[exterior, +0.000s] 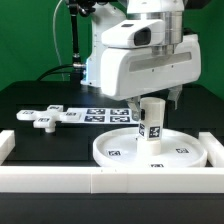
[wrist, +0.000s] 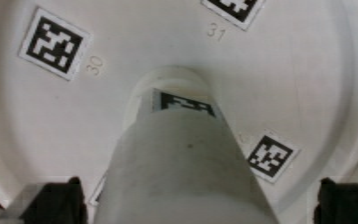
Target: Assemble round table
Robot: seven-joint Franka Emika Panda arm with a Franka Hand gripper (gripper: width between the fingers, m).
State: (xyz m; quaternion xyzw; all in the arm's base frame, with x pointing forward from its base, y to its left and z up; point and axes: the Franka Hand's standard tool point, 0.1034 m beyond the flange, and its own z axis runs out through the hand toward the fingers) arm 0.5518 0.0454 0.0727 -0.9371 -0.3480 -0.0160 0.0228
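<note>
The large round disc (exterior: 120,150) lies flat on the black table, rim up, with square tags on its face; in the wrist view (wrist: 105,110) it fills the background. The short cylindrical post (exterior: 151,122) stands upright on the disc's middle and shows foreshortened in the wrist view (wrist: 185,150). My gripper (exterior: 152,100) is straight above, with its dark fingers (wrist: 60,198) on either side of the post's upper part. A narrow gap shows beside each finger, so the gripper (wrist: 202,197) is open around the post. The flat lobed foot piece (exterior: 43,117) lies on the table at the exterior view's left.
The marker board (exterior: 108,113) lies behind the disc. White barrier bars run along the front (exterior: 100,183) and up the exterior view's left (exterior: 5,142) and right (exterior: 214,150) sides. A green backdrop stands behind the table.
</note>
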